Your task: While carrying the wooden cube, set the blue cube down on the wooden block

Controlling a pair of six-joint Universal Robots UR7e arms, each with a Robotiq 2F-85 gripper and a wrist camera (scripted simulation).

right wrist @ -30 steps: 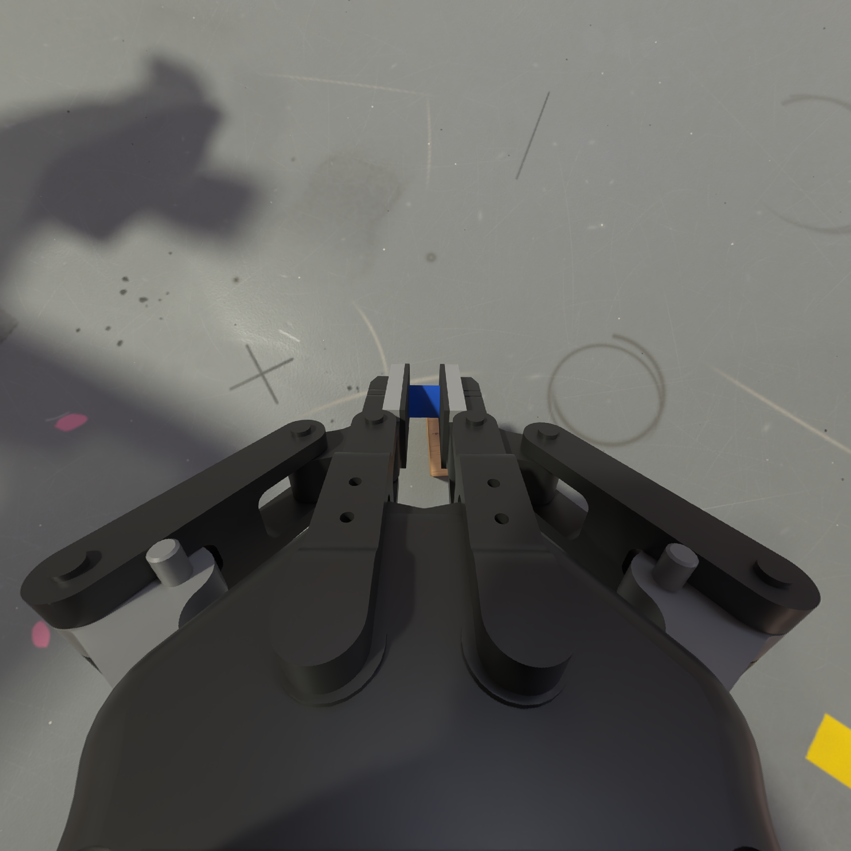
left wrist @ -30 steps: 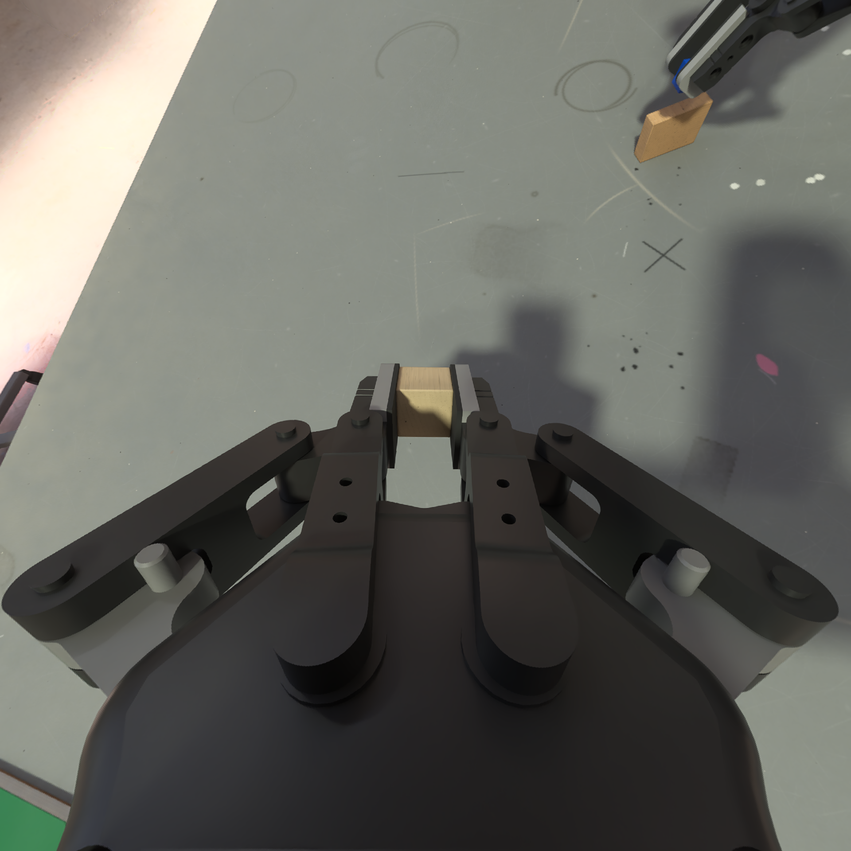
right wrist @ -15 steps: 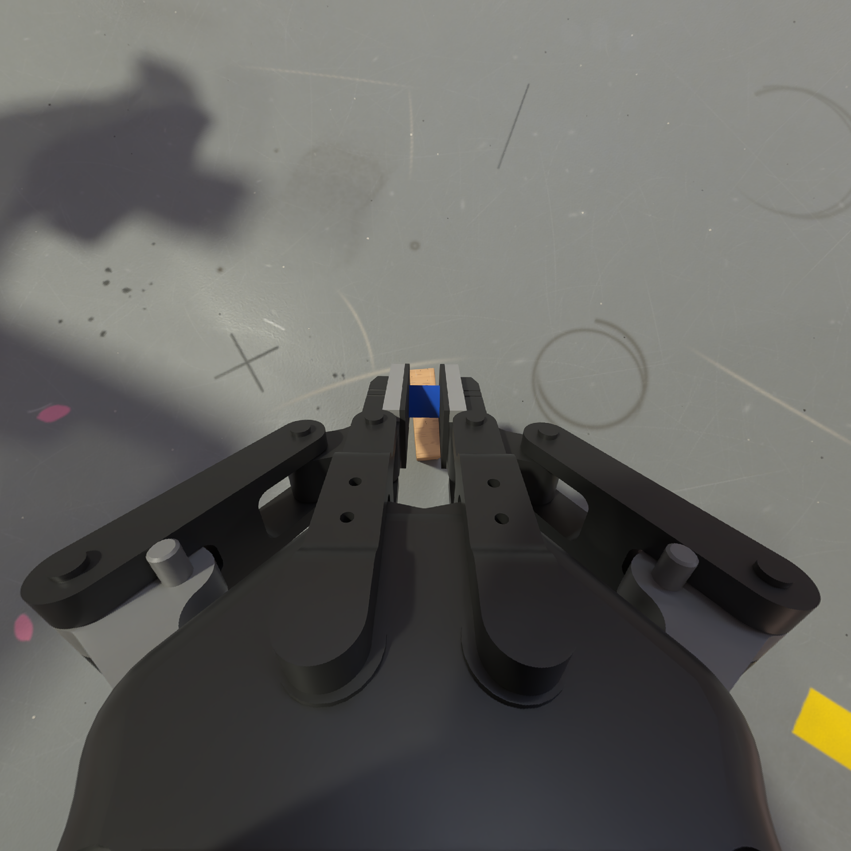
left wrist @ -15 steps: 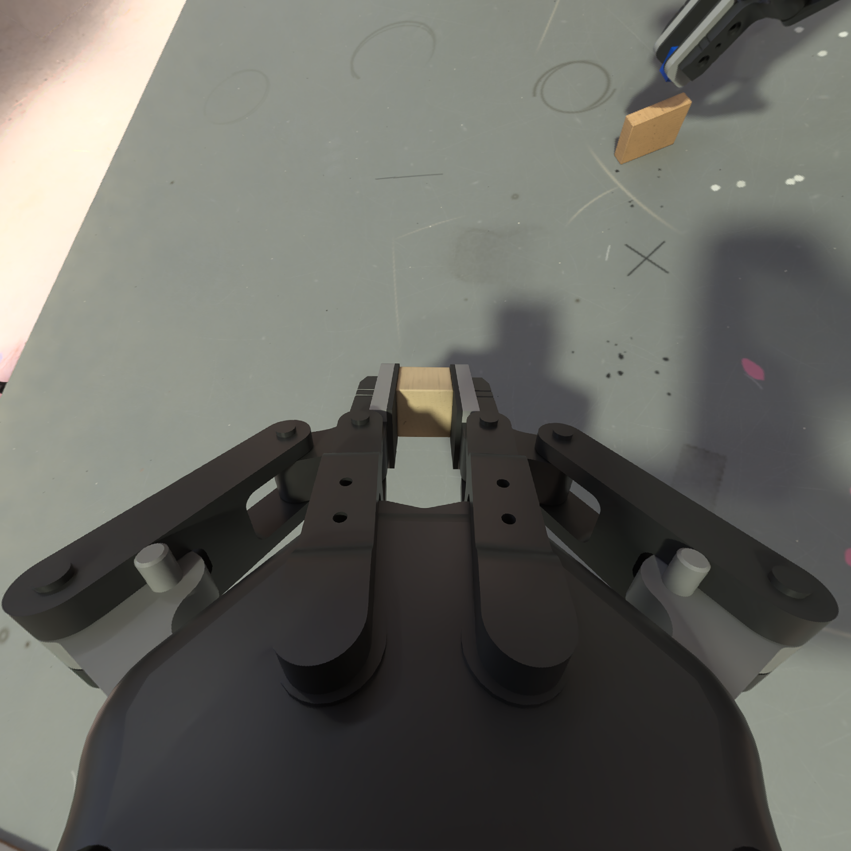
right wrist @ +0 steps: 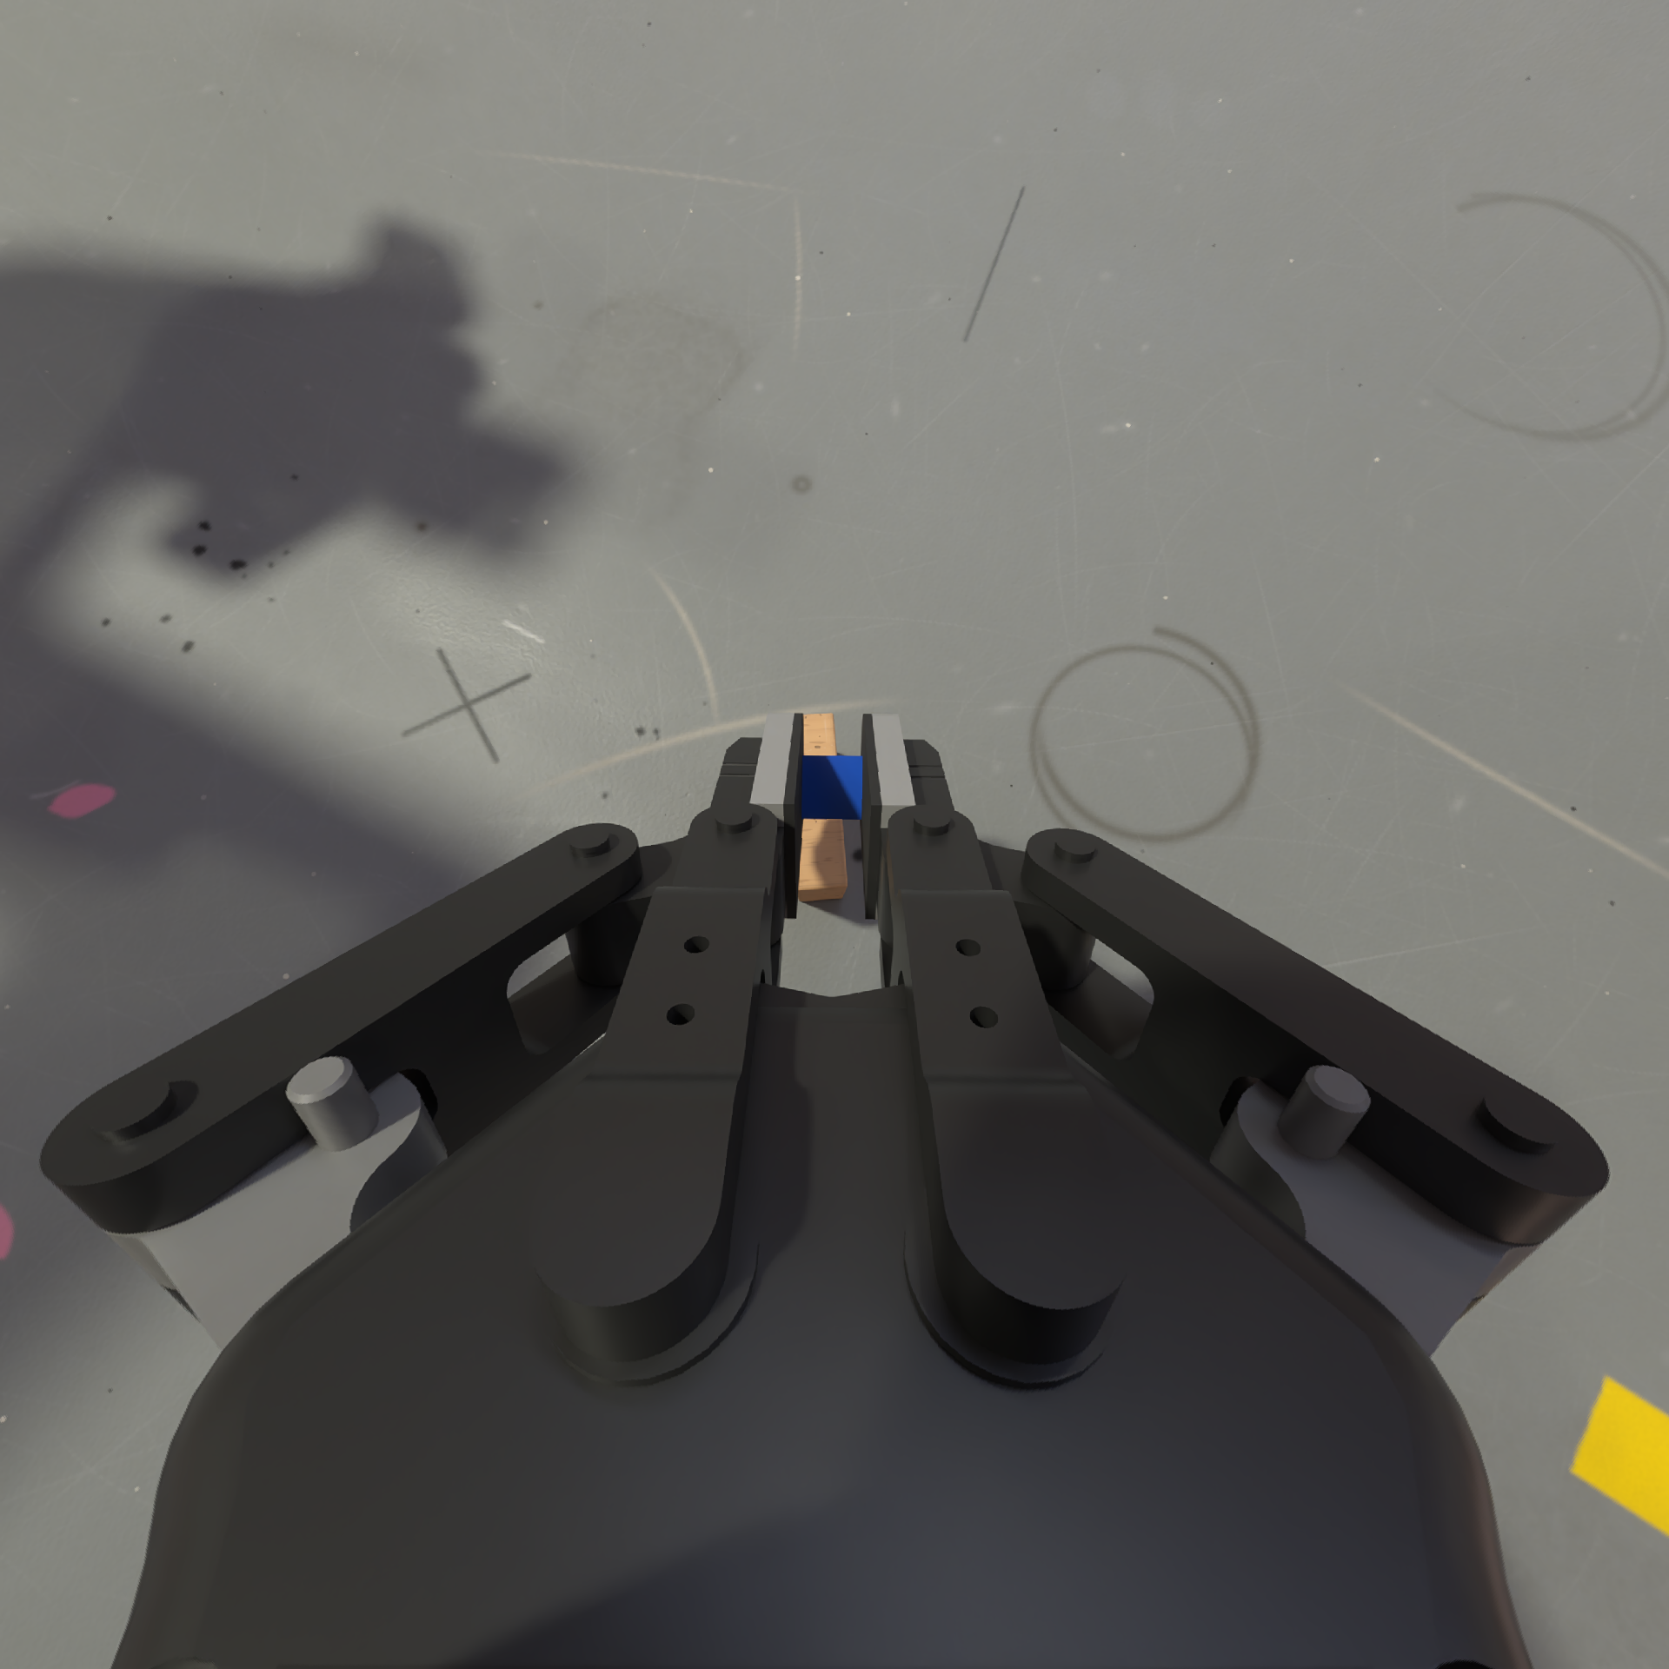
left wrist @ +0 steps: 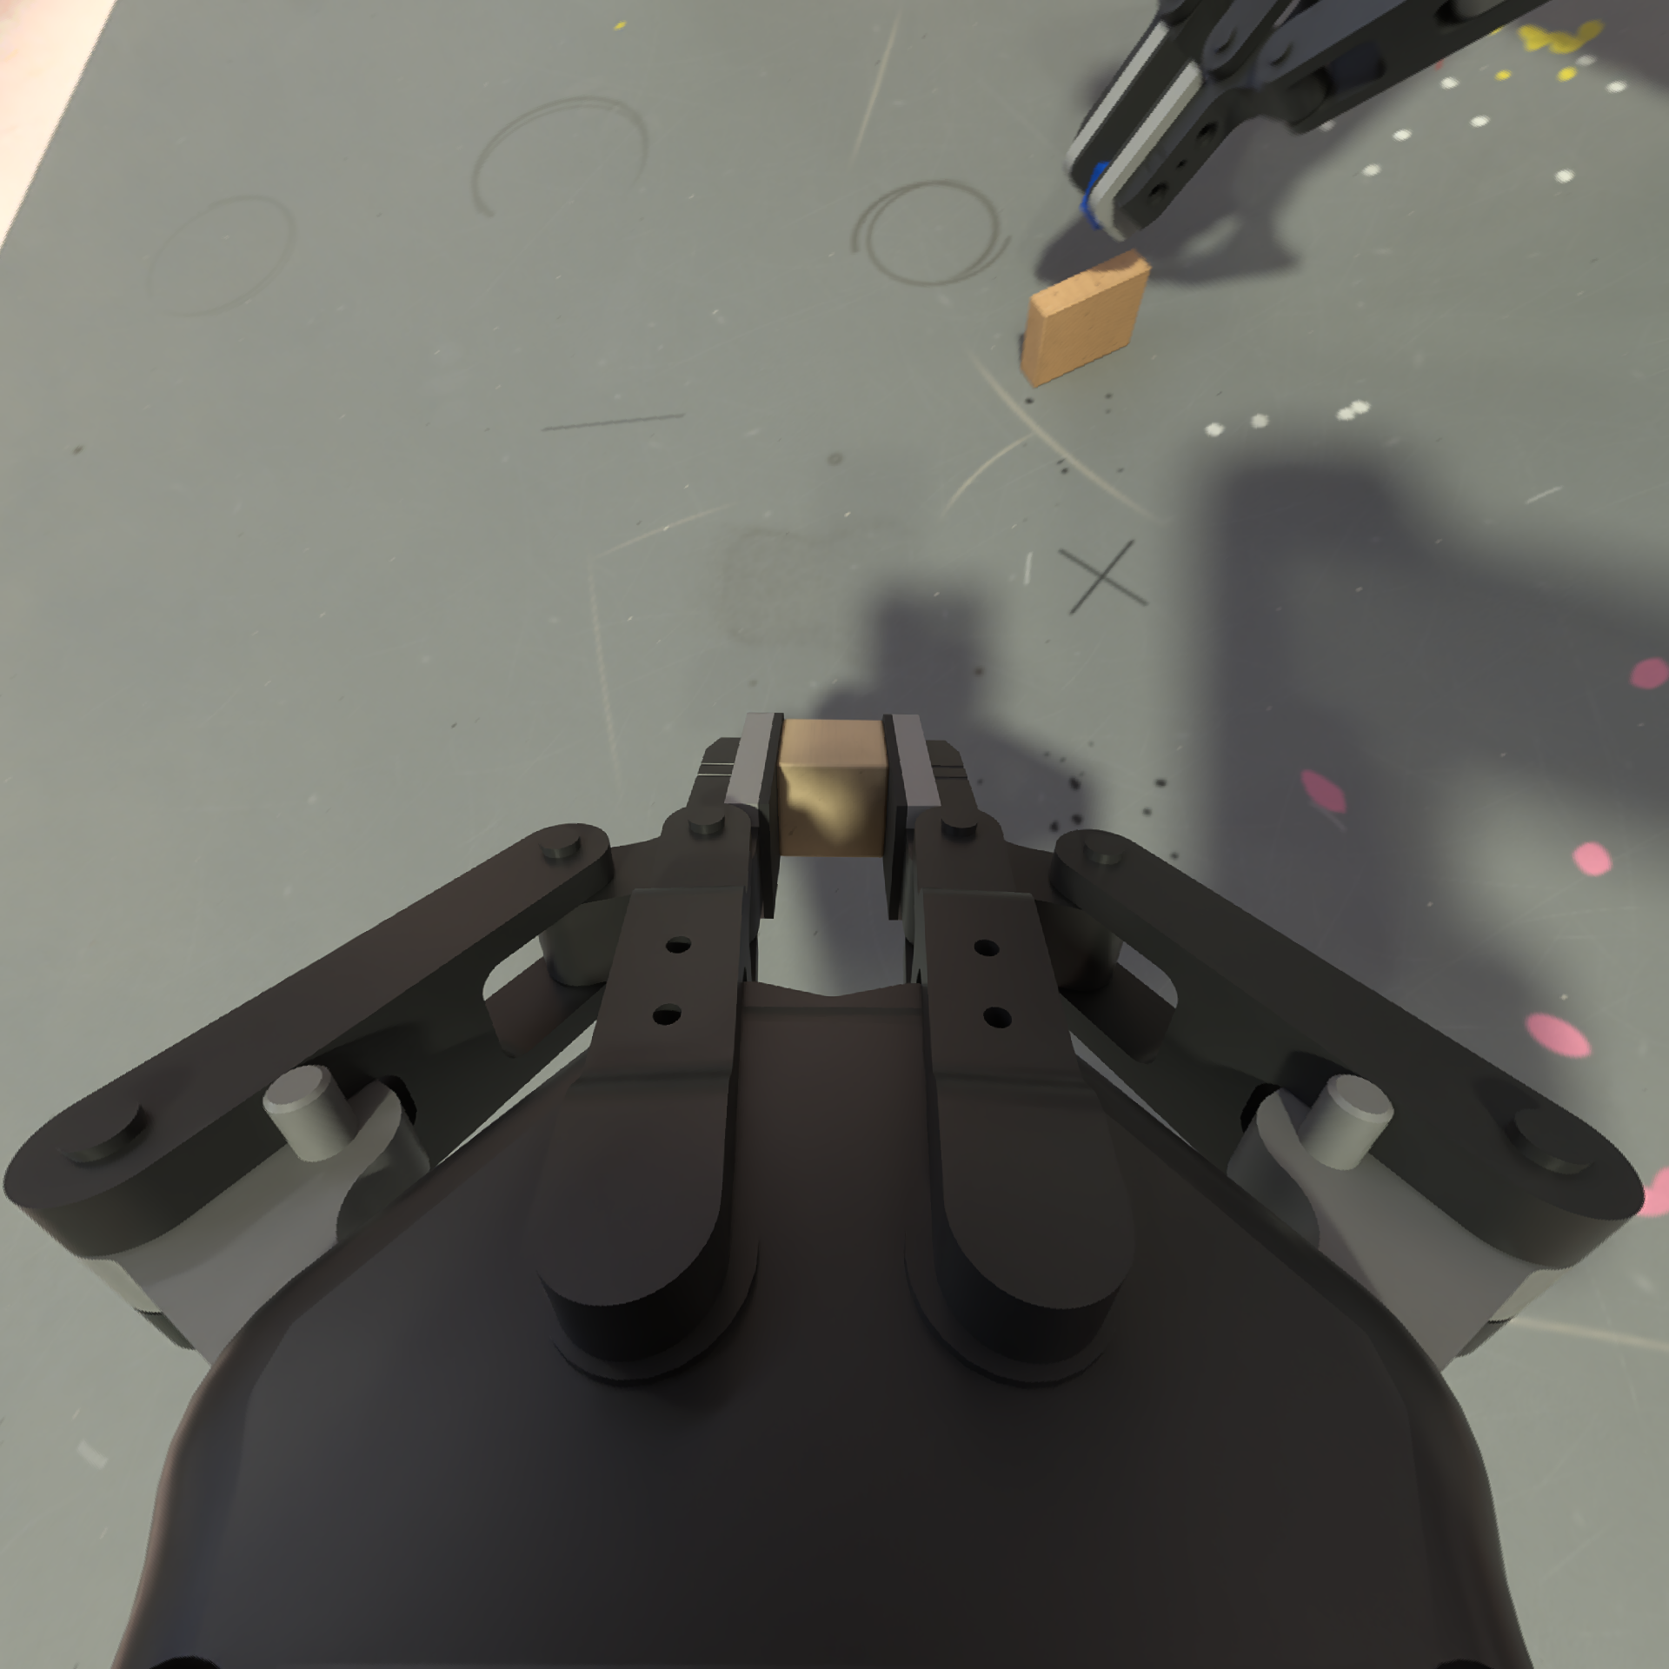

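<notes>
My left gripper (left wrist: 831,768) is shut on the wooden cube (left wrist: 829,795) and holds it above the grey table. Far off at the upper right of the left wrist view, the flat wooden block (left wrist: 1084,318) stands on its narrow edge on the table, and my right gripper (left wrist: 1106,203) hangs just above its far end with the blue cube (left wrist: 1093,194) between its fingers. In the right wrist view my right gripper (right wrist: 832,759) is shut on the blue cube (right wrist: 831,786). The wooden block (right wrist: 820,862) shows directly beneath it, through the gap between the fingers.
The grey table (left wrist: 452,542) bears scratches, ring marks, a drawn cross (left wrist: 1104,578) and pink paint spots (left wrist: 1589,858). The table's left edge (left wrist: 36,117) runs at the upper left. A yellow tape patch (right wrist: 1626,1454) lies at the lower right of the right wrist view.
The right gripper has moved sideways over the wooden block, so more of the block shows under the blue cube. The left gripper has shifted with the wooden cube; the block now appears nearer.
</notes>
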